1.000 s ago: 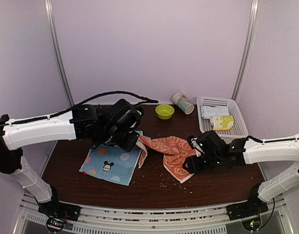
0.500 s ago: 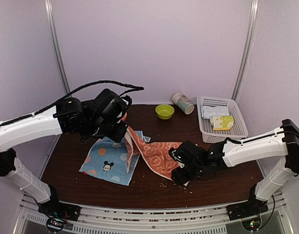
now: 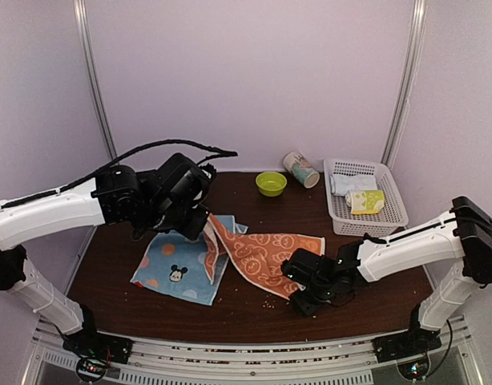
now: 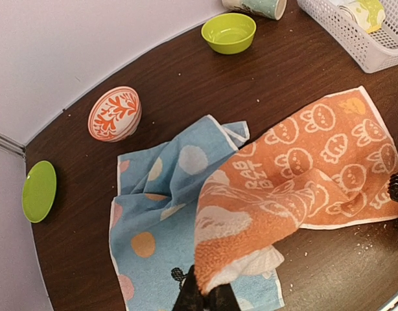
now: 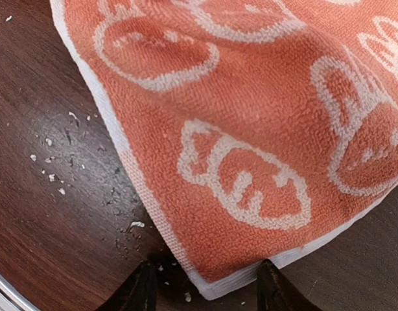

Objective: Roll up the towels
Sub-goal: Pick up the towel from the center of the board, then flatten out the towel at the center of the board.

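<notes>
**Towels: orange one going out flat, blue one lying beside it**

I am looking down on the dark table (image 3: pixel 254 317), and the blue towel is lying left of centre, the orange one reaching right of it. The blue towel (image 3: pixel 170 265) is resting flat at about 8 o'clock from the middle. The orange towel (image 3: pixel 266 253) is overlapping the blue one's 3 o'clock edge and spreading out toward 3 o'clock, with its 10 o'clock end raised off the wood. The white basket (image 3: pixel 366 226) is sitting well apart at 2 o'clock.

The left gripper (image 4: pixel 205 299) is pinching that raised end, jaws closed on bunched orange cloth. The right gripper (image 5: pixel 202 285) is sitting low at the towel's 5 o'clock corner, fingers standing apart on either side of the white hem and clamping nothing.

I am reading this as the spreading step, with no rolling begun. To do it well, I am aiming to close the right fingers on the hem alone, then draw toward 4 o'clock while lowering the left end toward 10 o'clock. Light tension should be opening the folded flap under the left jaws. I am also wanting the orange cloth sliding clear of the blue, not dragging it.

I am finding the word "RABBIT" on the orange towel. Bunny faces are covering the orange towel, and a Mickey head (image 3: pixel 178 273) is showing on the blue. The print on the tipped cup (image 3: pixel 300 169) at 1 o'clock is too small to read.
</notes>
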### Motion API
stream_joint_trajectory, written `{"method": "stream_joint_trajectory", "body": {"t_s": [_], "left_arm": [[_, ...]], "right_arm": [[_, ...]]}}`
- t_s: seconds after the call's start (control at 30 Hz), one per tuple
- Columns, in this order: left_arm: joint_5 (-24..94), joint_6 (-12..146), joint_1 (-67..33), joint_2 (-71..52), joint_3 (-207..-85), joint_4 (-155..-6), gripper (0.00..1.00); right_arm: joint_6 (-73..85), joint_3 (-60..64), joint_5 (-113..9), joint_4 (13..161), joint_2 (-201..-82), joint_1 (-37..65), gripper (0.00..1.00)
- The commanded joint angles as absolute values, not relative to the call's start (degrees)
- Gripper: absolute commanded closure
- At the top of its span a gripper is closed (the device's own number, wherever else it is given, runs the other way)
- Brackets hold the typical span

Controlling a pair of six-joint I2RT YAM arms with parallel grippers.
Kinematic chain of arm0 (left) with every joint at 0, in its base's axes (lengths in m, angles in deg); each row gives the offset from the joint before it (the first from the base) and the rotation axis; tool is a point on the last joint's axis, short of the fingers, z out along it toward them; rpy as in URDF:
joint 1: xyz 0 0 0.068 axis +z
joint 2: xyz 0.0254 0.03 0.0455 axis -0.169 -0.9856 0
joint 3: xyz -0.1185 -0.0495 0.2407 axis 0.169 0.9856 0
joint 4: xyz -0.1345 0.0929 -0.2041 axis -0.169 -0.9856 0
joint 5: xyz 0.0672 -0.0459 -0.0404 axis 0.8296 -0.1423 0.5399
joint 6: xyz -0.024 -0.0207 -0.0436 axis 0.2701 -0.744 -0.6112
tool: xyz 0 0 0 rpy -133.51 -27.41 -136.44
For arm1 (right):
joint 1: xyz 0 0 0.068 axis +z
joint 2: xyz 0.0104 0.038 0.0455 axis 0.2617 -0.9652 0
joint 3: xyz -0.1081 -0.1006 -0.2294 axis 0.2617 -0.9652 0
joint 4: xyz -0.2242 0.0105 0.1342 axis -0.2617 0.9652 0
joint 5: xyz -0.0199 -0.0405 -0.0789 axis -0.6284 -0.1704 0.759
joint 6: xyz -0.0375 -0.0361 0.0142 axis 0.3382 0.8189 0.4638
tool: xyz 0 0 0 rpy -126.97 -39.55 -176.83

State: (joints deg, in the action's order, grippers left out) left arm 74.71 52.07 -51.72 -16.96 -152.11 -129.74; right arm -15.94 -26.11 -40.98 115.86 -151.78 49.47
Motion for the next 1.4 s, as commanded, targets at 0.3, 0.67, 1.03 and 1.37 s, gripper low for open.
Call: {"method": "stream_joint_trajectory", "body": {"t_s": [0.3,0.67,1.03,1.37], "left_arm": [[76.3,53.3,-51.7,-11.0,-153.0,-130.0,1.00],[65.6,70.9,-51.7,5.7,-155.5,-127.9,1.00],[50.1,66.2,-51.8,19.3,-140.8,-128.0,1.00],[50.2,62.4,-51.8,26.4,-136.3,-128.4,1.00]], "right_arm": [[-16.3,-23.3,-31.8,123.9,-145.1,46.7,1.00],[-4.7,-1.3,-24.9,130.2,-114.6,42.7,1.00],[-11.8,-8.9,-24.8,132.6,-101.1,42.1,1.00],[-16.7,-11.7,-24.3,134.3,-94.2,41.8,1.00]]}}
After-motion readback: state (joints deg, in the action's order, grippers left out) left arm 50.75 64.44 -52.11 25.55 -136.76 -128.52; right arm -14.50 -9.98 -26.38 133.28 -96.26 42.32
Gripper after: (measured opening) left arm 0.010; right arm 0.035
